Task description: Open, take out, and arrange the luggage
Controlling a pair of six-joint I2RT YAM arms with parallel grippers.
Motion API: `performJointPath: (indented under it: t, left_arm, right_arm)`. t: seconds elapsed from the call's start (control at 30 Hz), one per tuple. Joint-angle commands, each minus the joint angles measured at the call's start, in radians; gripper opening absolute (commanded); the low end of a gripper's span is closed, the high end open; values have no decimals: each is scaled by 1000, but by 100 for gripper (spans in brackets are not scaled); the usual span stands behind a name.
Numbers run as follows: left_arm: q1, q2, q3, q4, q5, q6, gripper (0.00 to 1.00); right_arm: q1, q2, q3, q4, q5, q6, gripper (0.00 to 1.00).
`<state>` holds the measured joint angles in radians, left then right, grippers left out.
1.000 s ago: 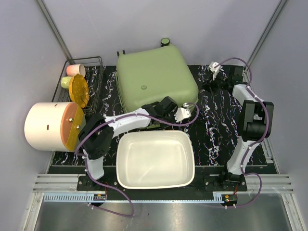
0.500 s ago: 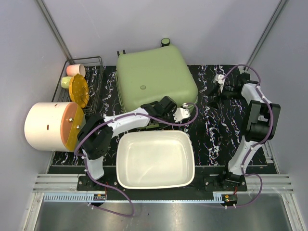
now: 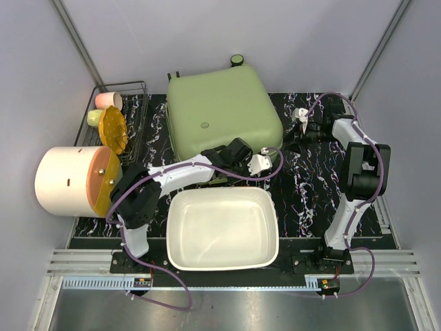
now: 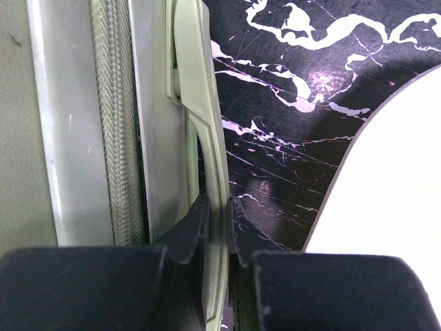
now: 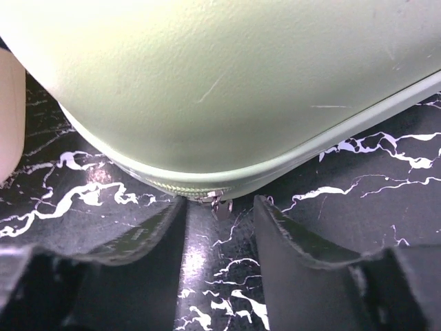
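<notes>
Pale lavender-grey walls close the cell at 9, 12 and 3 o'clock, with 2 slanted metal struts in the far corners. The worktop is black with white marble veining. At 6 o'clock lie ribbed aluminium rails, then a dull reflective metal sheet. Light is soft and even.

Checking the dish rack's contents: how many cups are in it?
2: a pink cup at the wire rack's far left corner, and a green cup just nearer, beside the orange dish. That dish could be hiding more.
</notes>
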<state>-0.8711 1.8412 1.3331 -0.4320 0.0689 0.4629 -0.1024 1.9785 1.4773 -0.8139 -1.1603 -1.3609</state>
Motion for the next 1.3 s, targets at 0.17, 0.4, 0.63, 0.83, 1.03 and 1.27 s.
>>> performJointPath:
  t: [0.17, 0.4, 0.63, 0.83, 1.03, 1.27]
  left_arm:
    - [41, 30, -35, -203, -75, 33, 0]
    - [41, 27, -37, -206, -75, 46, 0]
    - [41, 29, -40, -208, -75, 57, 0]
    - [41, 32, -51, -208, -75, 62, 0]
    - [50, 36, -42, -206, -49, 66, 0]
    - [55, -86, 104, -244, 5, 82, 69]
  right_arm:
    - [15, -3, -20, 58, -19, 26, 16]
    - [15, -15, -29, 227, 57, 181, 0]
    - [13, -23, -61, 724, 82, 540, 0]
    - [20, 36, -11, 932, 111, 723, 0]
    - [43, 46, -51, 990, 99, 756, 0]
    - [23, -21, -31, 787, 201, 718, 32]
